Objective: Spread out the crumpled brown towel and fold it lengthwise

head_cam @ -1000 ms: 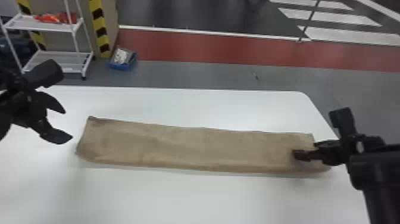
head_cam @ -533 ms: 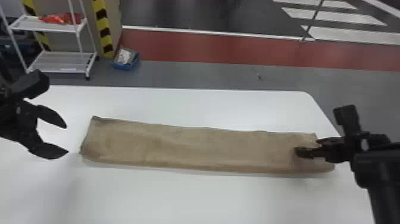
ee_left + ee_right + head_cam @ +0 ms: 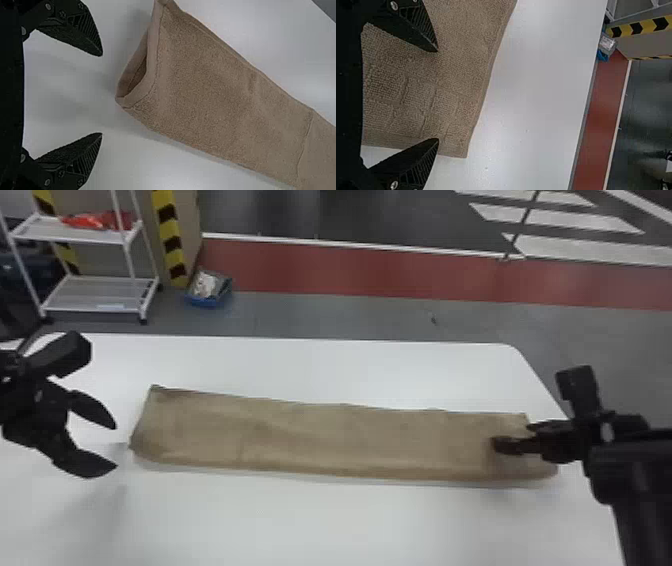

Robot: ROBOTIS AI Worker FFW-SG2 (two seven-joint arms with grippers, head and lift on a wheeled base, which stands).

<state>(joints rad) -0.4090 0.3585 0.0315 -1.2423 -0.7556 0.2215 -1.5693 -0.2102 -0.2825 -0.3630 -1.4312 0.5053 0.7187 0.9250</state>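
The brown towel [image 3: 340, 440] lies as a long narrow strip across the table, its left end showing layered edges with a small gap between them in the left wrist view. Off that left end is my left gripper [image 3: 116, 446], open with nothing between its fingers; in its wrist view, the left gripper [image 3: 102, 94] has the towel end [image 3: 190, 71] just beyond its fingertips. Over the towel's right end is my right gripper [image 3: 510, 435]. In its own view, the right gripper [image 3: 438, 95] is open above the towel's corner area [image 3: 451, 79], one finger partly past the short edge.
The white table [image 3: 320, 520] has its rounded far right corner just beyond the towel. Past the far edge stand a white shelf rack [image 3: 95, 292] and a blue bin [image 3: 209, 290] on the floor, with striped yellow-black posts [image 3: 169, 237] beside them.
In the head view almost everything has stayed in place. The left gripper has come a little lower relative to the towel, staying open off its left end. The towel keeps its shape; the right gripper stays over its right end.
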